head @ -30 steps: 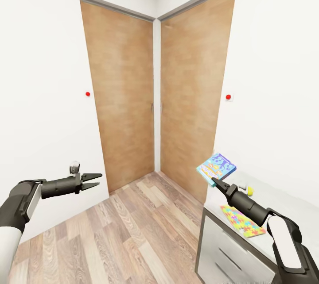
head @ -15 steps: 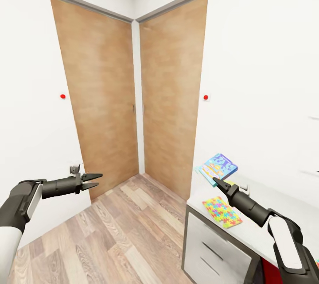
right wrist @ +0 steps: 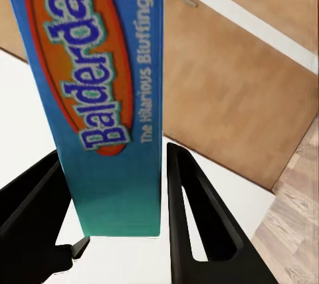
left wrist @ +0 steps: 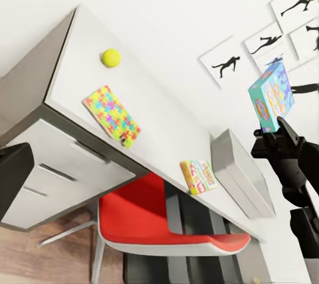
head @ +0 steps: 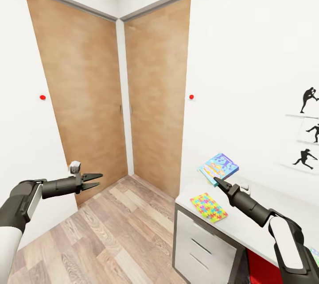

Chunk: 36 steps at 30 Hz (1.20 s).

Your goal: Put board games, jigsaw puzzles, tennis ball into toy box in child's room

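— Board game first: where is the small blue printed box [head: 217, 166]?

— Clamped by its lower edge between the two black fingers of the right tool [head: 216, 181], held tilted in the air above the long pale grey-white desk [head: 248, 226], at about four o'clock in the head view. Its spine reads "Balderdash" in the right wrist view [right wrist: 106, 91].

— And the left tool [head: 96, 180]?

— Empty, fingers parted, hanging over the wooden plank floor [head: 119, 231] at eight o'clock.

— What lies on the desk?

— One bright multicoloured jigsaw puzzle slab [head: 208, 207] near the desk's end, beyond it the small yellow-green tennis ball [left wrist: 110, 57]; a small colourful box [left wrist: 198, 175] beside the light grey toy box [left wrist: 242, 172].
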Motion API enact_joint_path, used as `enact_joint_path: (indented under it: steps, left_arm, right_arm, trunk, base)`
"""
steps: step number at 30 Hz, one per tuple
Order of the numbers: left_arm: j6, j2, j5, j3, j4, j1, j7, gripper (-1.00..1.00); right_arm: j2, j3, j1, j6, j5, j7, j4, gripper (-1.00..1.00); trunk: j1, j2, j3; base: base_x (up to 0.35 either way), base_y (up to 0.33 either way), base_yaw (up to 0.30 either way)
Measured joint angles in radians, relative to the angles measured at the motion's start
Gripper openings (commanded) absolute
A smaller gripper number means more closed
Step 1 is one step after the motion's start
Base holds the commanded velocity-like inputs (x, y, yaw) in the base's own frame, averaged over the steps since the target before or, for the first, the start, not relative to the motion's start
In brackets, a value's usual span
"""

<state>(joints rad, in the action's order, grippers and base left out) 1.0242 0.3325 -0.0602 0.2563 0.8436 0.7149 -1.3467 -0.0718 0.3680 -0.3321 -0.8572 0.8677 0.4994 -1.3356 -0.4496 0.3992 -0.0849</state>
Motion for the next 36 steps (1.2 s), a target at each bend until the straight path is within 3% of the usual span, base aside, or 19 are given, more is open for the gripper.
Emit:
enact_joint_path:
  steps: [21,36]
  left_arm:
    - [0.0,0.001,0.0,0.0,0.0,0.0,0.0,1.0]
    - [0.0,0.001,0.001,-0.001,0.0,0.0,0.0,1.0]
  right_arm:
    - [-0.001,0.035,0.0,-0.003,-0.004,0.023,0.002,-1.0]
    - [-0.002,0.037,0.0,-0.003,-0.005,0.023,0.004,-1.0]
  trunk:
    - [0.0,0.0,0.007]
    - [0.0,0.0,0.007]
  base:
    - [0.0,0.0,-0.267]
    - [0.0,0.0,-0.276]
